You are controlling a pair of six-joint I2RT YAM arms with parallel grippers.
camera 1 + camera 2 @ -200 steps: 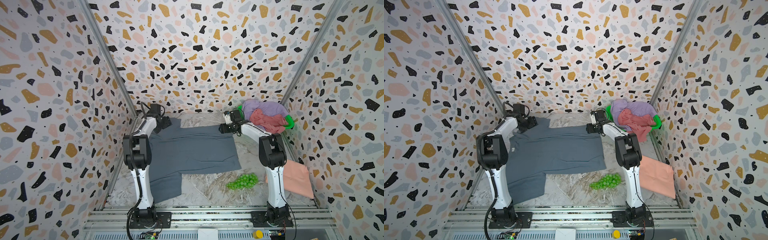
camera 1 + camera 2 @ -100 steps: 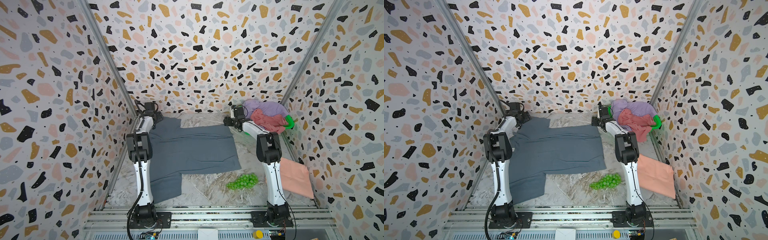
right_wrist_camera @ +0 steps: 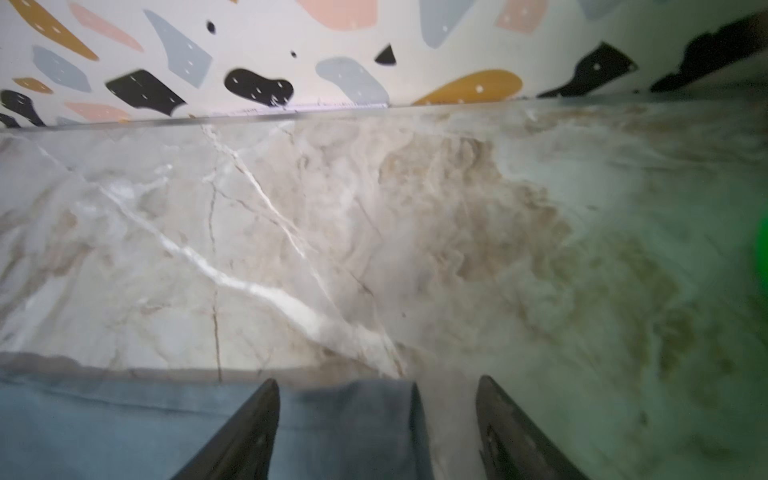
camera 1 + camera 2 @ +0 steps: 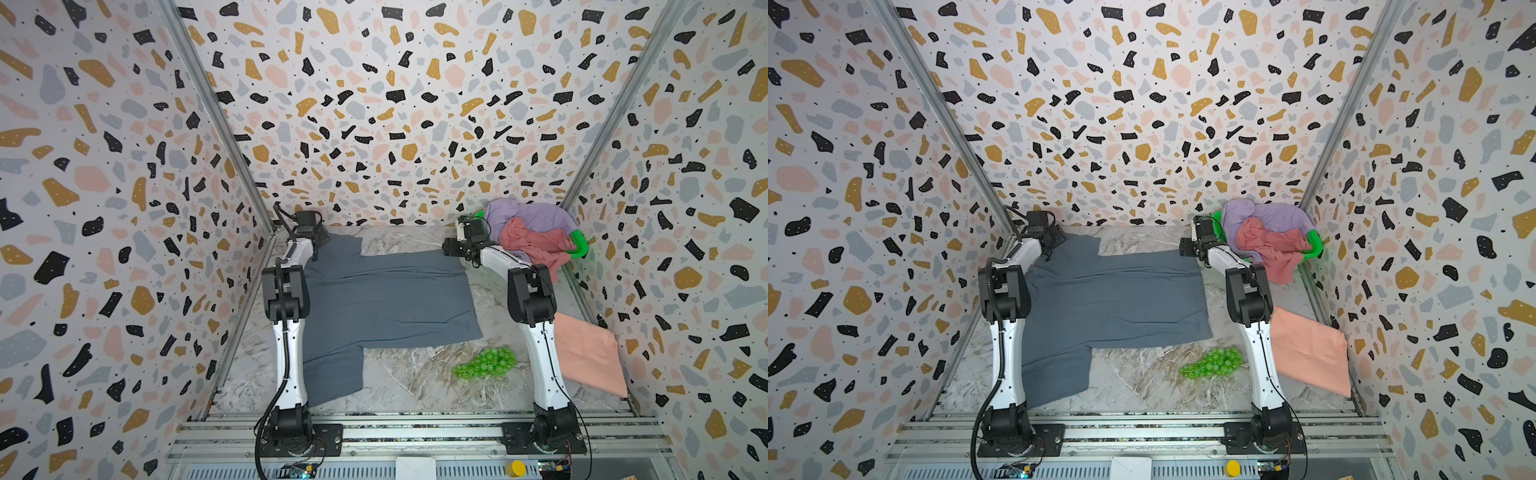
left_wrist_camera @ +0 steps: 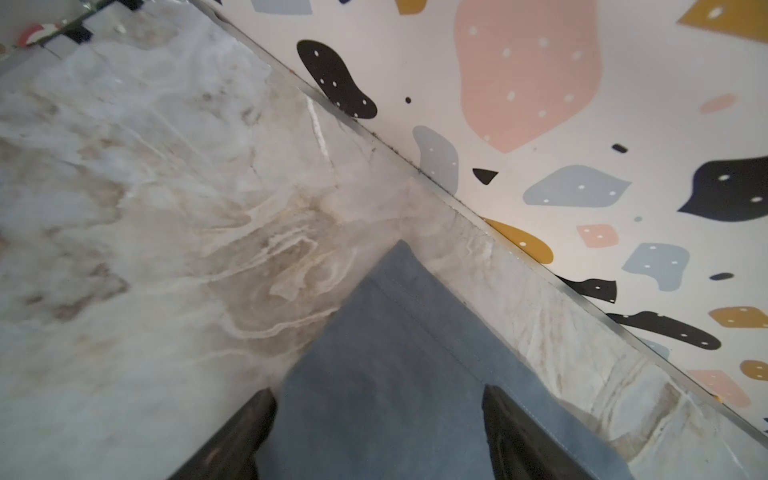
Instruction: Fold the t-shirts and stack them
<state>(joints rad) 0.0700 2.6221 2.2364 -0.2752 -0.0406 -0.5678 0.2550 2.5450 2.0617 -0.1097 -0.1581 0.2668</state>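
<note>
My tabletop is a marble-look slab with beige and grey veins. Most of the middle is taken up by the slate grey t-shirt, spread out flat. Its sleeves are on my left side, one reaching toward the far wall and one toward the near edge. A bunch of green grapes sits near its hem corner, not touching it. On my right, a peach t-shirt lies folded flat by the wall. The green basket stands in the far right corner.
</note>
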